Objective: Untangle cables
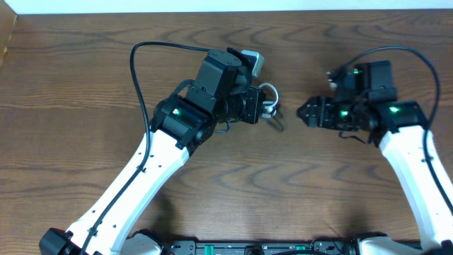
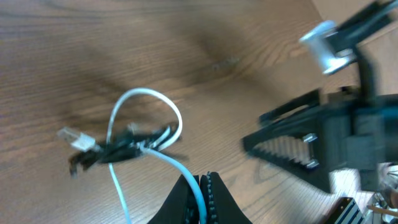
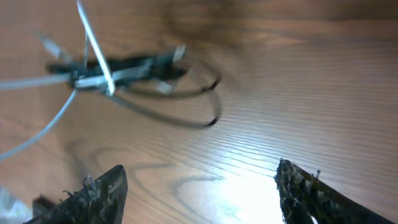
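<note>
A small tangle of thin cables hangs from my left gripper above the wooden table: a white cable looped over a black cable with small plug ends. In the overhead view the white cable and black cable show just right of my left gripper. My left gripper is shut on the white cable. My right gripper is open and empty, a short way right of the tangle. In the right wrist view the black cable and white cable hang beyond my open fingers.
The wooden table spreads around both arms. A thick black robot cable arcs over the left arm, another over the right arm. The table's far edge runs along the top.
</note>
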`<state>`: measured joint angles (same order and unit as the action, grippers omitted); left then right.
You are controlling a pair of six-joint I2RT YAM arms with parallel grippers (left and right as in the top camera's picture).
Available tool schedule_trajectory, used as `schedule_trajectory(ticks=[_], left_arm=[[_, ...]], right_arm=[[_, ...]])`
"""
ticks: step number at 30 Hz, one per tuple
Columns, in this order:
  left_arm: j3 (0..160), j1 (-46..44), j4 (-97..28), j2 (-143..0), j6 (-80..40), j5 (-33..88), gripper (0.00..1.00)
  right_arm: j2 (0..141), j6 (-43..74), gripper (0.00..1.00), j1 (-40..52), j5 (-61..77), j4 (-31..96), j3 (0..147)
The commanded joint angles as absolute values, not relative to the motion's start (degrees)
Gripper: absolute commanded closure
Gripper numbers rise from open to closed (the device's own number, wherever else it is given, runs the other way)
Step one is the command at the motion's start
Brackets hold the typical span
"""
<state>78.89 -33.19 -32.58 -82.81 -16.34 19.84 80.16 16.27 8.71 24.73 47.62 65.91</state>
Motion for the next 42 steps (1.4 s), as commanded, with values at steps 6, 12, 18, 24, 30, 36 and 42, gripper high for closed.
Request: schedule_trajectory(ticks=[6, 12, 18, 24, 30, 36, 42], left_arm=[[79.7, -33.1, -30.6, -81.4, -18.1, 20.6, 0.93], [79.7, -33.1, -29.9, -81.4, -18.2, 20.6, 0.92], [79.7, -33.1, -29.9, -81.4, -19.0, 20.6, 0.92], [79.8, -31.8, -29.6, -81.3, -19.0, 20.6, 0.93], [79.8, -26.0, -29.7, -78.1, -19.0, 20.6, 0.92], [79.8, -20.3, -29.7, -75.0, -18.8, 20.5, 0.93], [79.8, -14.0, -32.3, -74.3, -17.5, 20.1, 0.93]], right_arm=[[90.0, 10.8, 0.26, 11.5, 37.3, 38.8, 66.6], [92.2, 15.6, 0.27, 11.9, 41.5, 29.3, 66.6], [97.1, 19.7, 0.32, 15.1, 39.0, 29.2, 66.6], [104.1, 32.4, 0.47, 15.6, 24.5, 32.6, 66.6], [104.8, 31.6, 0.59, 11.9, 16.1, 38.1, 66.7], [104.8, 28.0, 0.73, 8.8, 13.9, 40.9, 66.7], [104.6, 26.1, 0.92, 3.7, 8.5, 45.3, 66.7]])
